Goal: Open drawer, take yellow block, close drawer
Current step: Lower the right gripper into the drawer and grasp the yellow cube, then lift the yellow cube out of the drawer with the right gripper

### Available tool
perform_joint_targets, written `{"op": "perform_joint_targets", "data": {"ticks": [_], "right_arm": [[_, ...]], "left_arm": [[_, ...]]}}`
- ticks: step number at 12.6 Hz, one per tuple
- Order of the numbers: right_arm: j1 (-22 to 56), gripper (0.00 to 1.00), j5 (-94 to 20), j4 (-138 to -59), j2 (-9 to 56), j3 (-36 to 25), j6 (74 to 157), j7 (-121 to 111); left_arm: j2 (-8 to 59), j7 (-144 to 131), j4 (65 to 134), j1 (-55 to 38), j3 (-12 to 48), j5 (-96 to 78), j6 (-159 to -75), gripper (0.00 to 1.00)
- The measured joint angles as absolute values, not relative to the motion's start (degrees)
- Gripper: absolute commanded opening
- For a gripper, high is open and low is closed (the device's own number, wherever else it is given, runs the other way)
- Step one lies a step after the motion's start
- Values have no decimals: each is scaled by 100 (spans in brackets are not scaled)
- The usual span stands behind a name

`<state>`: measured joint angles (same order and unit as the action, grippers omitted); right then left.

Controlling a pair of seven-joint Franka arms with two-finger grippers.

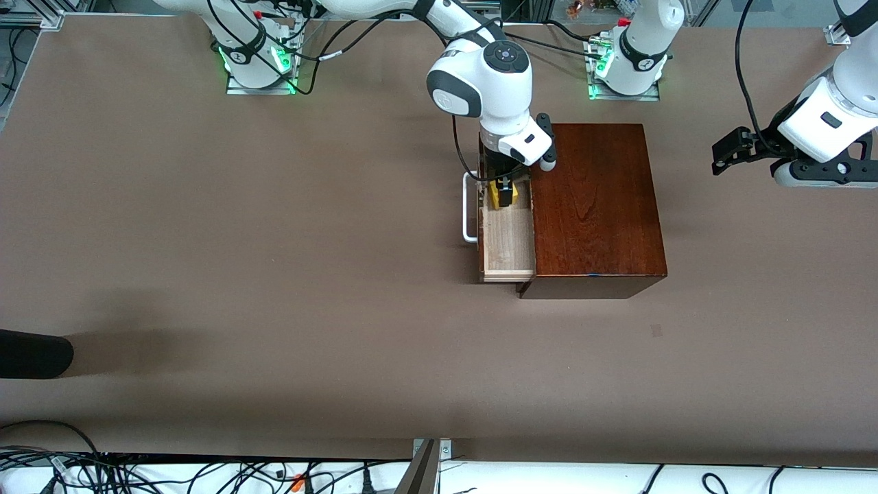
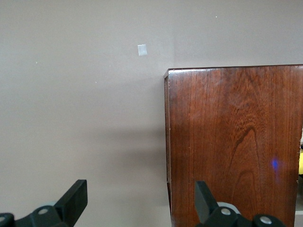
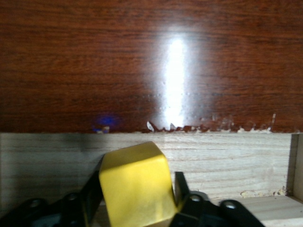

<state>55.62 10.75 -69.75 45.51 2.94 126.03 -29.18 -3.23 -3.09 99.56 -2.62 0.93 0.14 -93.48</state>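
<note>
The drawer (image 1: pixel 509 241) is pulled out of the mahogany box (image 1: pixel 593 206), and its white handle (image 1: pixel 469 207) faces the right arm's end of the table. My right gripper (image 1: pixel 505 193) reaches down into the drawer at its end farther from the front camera. It is closing on the yellow block (image 1: pixel 494 196). In the right wrist view the block (image 3: pixel 137 189) sits tilted between the black fingers (image 3: pixel 183 189), in front of the pale drawer wood (image 3: pixel 232 161). My left gripper (image 1: pixel 728 152) waits open in the air past the box at the left arm's end, and the left wrist view shows it (image 2: pixel 140 201) empty.
A black rounded object (image 1: pixel 34 353) juts in over the table edge at the right arm's end, nearer to the front camera. A small pale square mark (image 1: pixel 656 330) lies on the brown table nearer to the camera than the box.
</note>
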Motion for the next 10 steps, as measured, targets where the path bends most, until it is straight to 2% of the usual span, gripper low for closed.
{"op": "perform_joint_targets", "data": {"ticks": [2,4,10], "right_arm": [[5562,24,1076,-6955,4551,292,12600,-2916],[5565,23,1075,-6880,4552,293,12474,-2871],[5529,24,619,-5876,4397,252,10922,-2607]], "left_arm": [[-323,-309,9956,-262,93,14,-9348,100],[-323,-309,9956,-261,93,14,-9348,100],[-323,-309,9955,-260,93,14,-9348,100]]}}
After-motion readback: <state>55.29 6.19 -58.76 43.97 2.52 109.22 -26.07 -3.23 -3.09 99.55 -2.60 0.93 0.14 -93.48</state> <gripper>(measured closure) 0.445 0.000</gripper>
